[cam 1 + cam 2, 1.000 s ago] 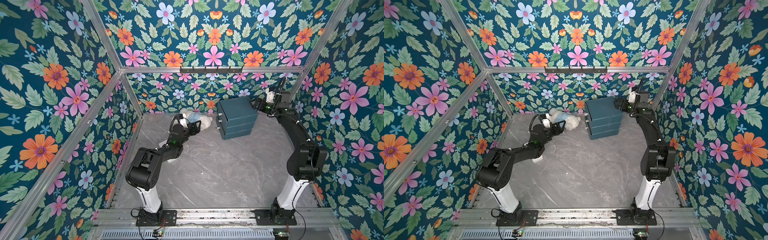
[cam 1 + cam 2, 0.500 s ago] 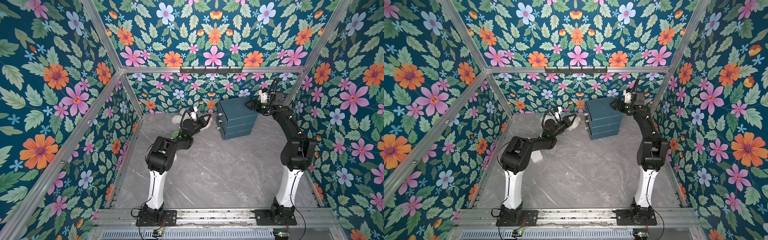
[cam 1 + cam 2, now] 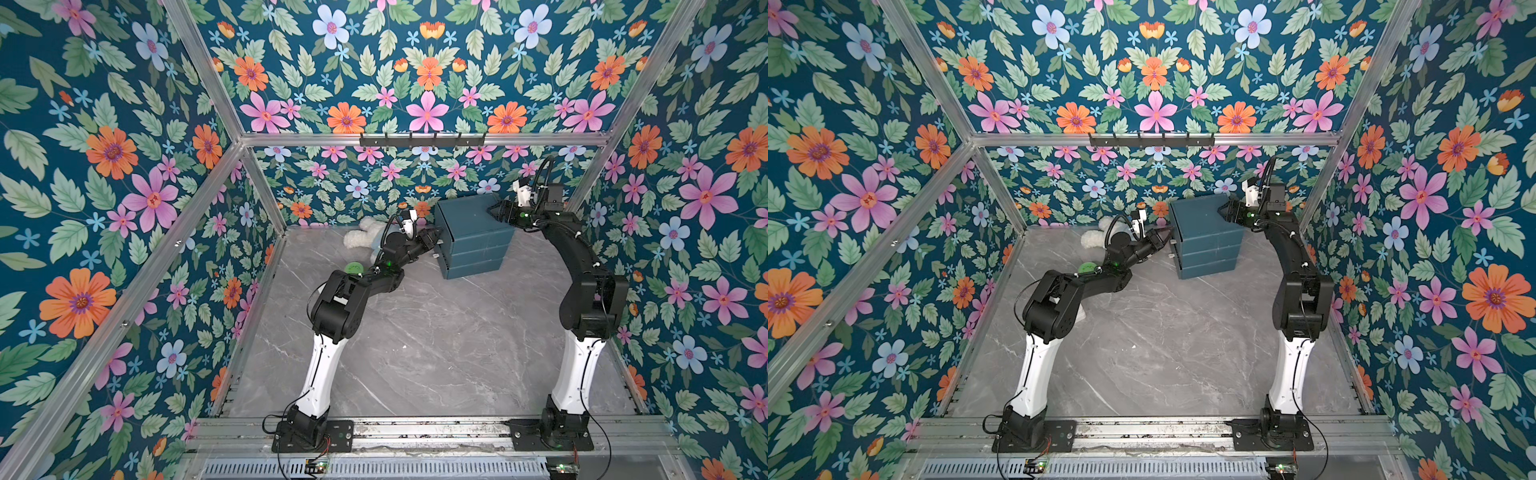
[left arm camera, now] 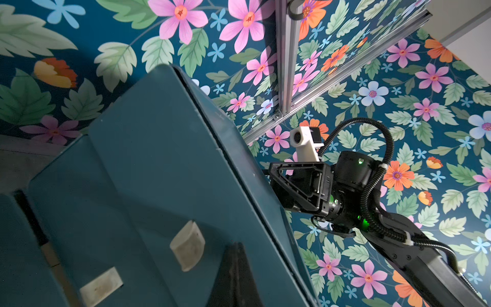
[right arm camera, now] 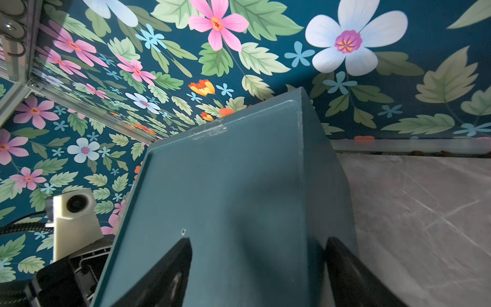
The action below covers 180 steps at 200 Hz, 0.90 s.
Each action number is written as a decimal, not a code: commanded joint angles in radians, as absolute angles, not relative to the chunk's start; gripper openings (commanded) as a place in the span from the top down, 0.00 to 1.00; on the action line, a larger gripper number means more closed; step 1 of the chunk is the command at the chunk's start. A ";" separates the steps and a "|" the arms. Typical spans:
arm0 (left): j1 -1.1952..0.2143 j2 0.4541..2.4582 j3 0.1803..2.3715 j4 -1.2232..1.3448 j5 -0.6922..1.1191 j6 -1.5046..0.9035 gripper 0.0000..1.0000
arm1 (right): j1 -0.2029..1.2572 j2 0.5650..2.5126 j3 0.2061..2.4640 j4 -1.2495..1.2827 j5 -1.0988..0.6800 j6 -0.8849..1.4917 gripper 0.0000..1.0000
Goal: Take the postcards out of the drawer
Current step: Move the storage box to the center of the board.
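As the cabinet (image 3: 473, 232) stands upright, its drawer fronts (image 4: 148, 186) face the left pincer (image 3: 435, 237).

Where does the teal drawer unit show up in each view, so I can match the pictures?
Top view: drawer unit at the back, right of centre.
Top view: drawer unit in the same spot.
Left wrist: drawer unit close up, handled fronts filling much of the picture.
Right wrist: drawer unit close up, a plain panel showing.
Shared landmark: the right gripper at the unit's upper edge.
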<state>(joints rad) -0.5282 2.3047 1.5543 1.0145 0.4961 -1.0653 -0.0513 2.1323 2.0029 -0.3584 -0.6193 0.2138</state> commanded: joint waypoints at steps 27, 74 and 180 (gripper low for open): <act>-0.559 2.303 1.566 0.989 0.552 -1.055 0.94 | -0.040 2.088 1.917 -0.375 -0.702 0.215 0.23; -0.590 2.238 1.493 1.017 0.580 -1.054 0.94 | -0.031 1.996 1.794 -0.338 -0.754 0.234 0.28; -0.676 1.976 1.064 1.206 0.588 -1.157 0.94 | 0.065 1.817 1.637 -0.440 -0.746 0.213 0.28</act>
